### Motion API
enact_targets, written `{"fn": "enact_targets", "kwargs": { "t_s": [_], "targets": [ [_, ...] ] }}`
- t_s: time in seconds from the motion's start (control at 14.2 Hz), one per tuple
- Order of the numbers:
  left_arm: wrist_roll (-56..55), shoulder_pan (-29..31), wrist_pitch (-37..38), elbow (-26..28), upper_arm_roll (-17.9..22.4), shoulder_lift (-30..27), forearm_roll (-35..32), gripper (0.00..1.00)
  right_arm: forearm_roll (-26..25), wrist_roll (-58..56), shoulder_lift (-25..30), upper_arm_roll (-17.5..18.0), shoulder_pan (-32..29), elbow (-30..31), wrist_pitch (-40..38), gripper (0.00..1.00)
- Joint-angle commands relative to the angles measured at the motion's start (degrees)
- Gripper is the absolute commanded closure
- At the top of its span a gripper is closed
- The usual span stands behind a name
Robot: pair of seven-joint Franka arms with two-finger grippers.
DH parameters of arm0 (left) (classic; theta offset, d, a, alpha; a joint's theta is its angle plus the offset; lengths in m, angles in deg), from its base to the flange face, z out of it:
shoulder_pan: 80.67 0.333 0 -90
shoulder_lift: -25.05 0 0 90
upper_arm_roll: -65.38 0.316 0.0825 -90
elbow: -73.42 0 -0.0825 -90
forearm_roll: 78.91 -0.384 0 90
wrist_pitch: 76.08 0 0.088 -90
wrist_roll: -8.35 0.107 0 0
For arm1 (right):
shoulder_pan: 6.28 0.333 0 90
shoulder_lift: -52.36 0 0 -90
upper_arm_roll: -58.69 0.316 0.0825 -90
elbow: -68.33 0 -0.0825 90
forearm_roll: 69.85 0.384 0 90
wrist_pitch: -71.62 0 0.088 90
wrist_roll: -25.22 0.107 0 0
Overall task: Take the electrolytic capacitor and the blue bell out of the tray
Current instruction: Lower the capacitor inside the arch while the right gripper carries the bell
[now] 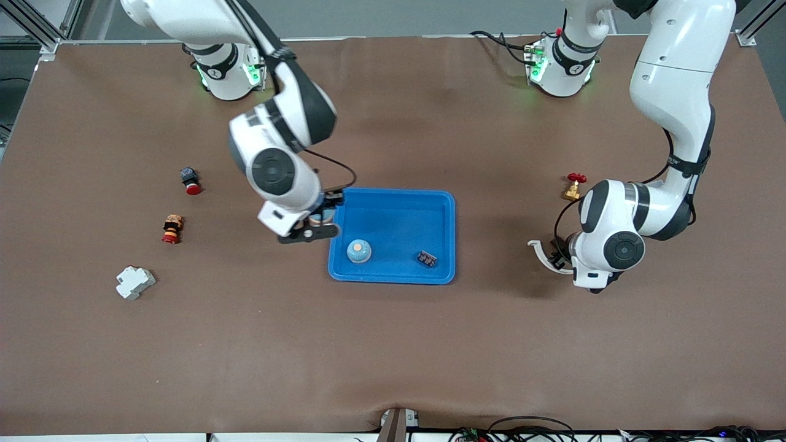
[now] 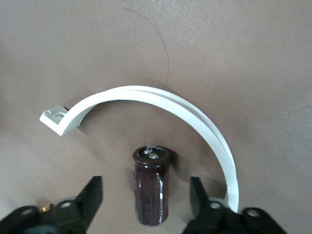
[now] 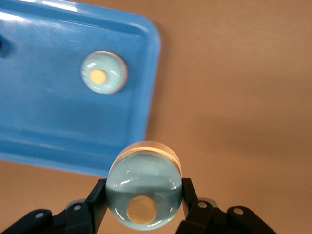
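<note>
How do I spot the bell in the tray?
Find the big blue tray mid-table. Two things sit inside it. The bell is the round pale-blue dome with a tan dot on top, toward the right arm's end; the dark block beside it is small and boxy.

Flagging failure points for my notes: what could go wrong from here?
The left pincer stands open around the capacitor, close to the white curved clip; withdrawing carelessly might knock it. The right pincer grips a blue bell by its rounded sides beside the tray rim; it might slip back in.
</note>
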State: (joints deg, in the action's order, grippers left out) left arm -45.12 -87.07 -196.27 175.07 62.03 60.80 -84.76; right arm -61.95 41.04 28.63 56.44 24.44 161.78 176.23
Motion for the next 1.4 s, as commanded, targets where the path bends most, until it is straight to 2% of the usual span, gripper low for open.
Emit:
{"fn": "enact_targets", "kwargs": {
  "t_s": [0.0, 0.14, 0.28, 0.49, 0.7, 0.98, 1.33],
  "targets": [
    [-1.02, -0.28, 1.36, -1.53, 0.01, -0.07, -1.62, 0.0, 0.81, -11.29, 6.49, 0.5, -6.27, 4.18, -3.27, 1.0],
    [-0.93, -0.02, 3.63, -3.2, 0.1, -0.07, -1.71, 0.0, -0.94, -20.43, 10.45, 0.41, -10.49, 8.05, -3.28, 1.0],
    [-0.93, -0.28, 6.79, -5.74, 0.01, -0.15, -1.71, 0.0, -4.89, -26.34, 12.83, 0.41, -13.57, 10.95, -2.93, 1.0],
    [-0.84, -0.46, 12.77, -10.66, -0.34, -0.15, -1.62, 0.0, -6.84, -33.37, 13.54, 0.41, -18.32, 13.33, -1.44, 1.0],
    [-1.98, -1.68, 14.72, -14.36, -1.48, -0.33, -0.75, 0.0, -6.84, -41.54, 14.33, 0.41, -23.15, 20.08, 7.23, 1.0],
    [-9.62, -6.94, 14.37, -16.12, -1.66, -0.42, -0.74, 0.0, -6.84, -49.73, 13.63, 0.41, -27.82, 29.32, 23.49, 1.0],
    [-19.19, -13.71, 8.85, -16.74, -1.66, 0.37, -0.65, 0.0, -6.93, -50.45, 7.31, 0.41, -29.41, 29.25, 29.94, 1.0]
  ]
}}
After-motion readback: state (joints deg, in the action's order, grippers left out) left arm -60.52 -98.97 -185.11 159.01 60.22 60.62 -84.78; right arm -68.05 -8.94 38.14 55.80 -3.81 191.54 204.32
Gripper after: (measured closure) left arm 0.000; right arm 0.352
